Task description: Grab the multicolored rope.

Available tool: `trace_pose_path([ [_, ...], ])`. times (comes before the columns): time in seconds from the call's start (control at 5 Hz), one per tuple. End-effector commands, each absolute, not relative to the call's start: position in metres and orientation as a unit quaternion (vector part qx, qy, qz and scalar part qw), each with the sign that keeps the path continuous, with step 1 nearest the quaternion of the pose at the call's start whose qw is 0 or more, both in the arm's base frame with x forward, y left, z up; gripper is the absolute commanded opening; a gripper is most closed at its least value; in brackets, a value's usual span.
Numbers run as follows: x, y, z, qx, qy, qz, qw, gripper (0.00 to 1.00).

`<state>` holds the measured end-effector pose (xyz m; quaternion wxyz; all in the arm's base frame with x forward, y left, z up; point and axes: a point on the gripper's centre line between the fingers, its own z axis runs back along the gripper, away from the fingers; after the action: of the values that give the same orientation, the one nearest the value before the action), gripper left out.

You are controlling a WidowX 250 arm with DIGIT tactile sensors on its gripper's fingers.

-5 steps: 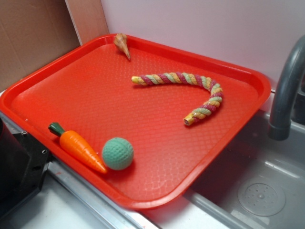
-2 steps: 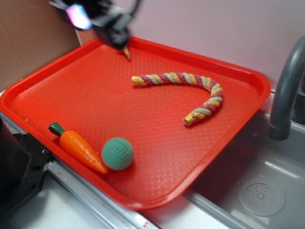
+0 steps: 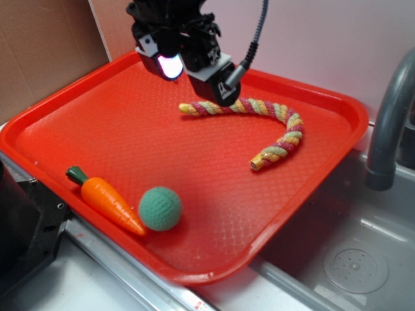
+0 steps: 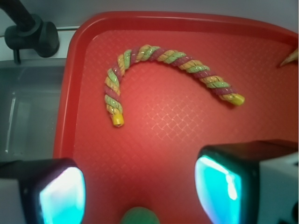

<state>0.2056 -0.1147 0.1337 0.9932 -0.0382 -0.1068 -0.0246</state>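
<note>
Rope in sight, nothing gripped yet

Nearest the exterior camera, a toy carrot (image 3: 104,199) and a green ball (image 3: 159,208) lie side by side at the front edge of the red tray (image 3: 58,133). Beyond them, mid-tray, the multicolored rope (image 3: 283,129) rests flat in a hooked curve toward the far right corner, next to the sink (image 3: 353,253) and the grey faucet (image 3: 389,123). The gripper (image 4: 140,189) hangs above the tray, well clear of the rope; in the wrist view the jaws stand wide apart with tray and the top of the green ball between them.

Risk, as I judge it: the rope is curved, so a descent off its line could pinch only an end or close on tray alone. It is also soft, and a shallow grip may let it slip.

In the exterior view the arm hides part of the rope's left stretch. A small tan object (image 4: 290,57) at the wrist view's right edge is cut off and unidentifiable.
</note>
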Motion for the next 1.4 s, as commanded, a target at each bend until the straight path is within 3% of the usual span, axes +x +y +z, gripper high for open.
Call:
trace_pose_path([
  [0.0,0.21,-0.12,0.146,-0.046,-0.121,-0.026,0.991,1.0],
  [0.2,0.234,-0.136,0.119,-0.032,-0.128,-0.053,0.99,1.0],
  [0.4,0.248,-0.139,0.093,-0.025,-0.11,-0.064,0.992,1.0],
  [0.8,0.261,-0.151,0.045,-0.027,-0.074,-0.104,0.991,1.0],
  [1.0,0.262,-0.153,0.034,-0.018,-0.063,-0.116,0.991,0.84],
  [1.2,0.262,-0.149,0.036,-0.014,-0.066,-0.108,0.992,0.0],
])
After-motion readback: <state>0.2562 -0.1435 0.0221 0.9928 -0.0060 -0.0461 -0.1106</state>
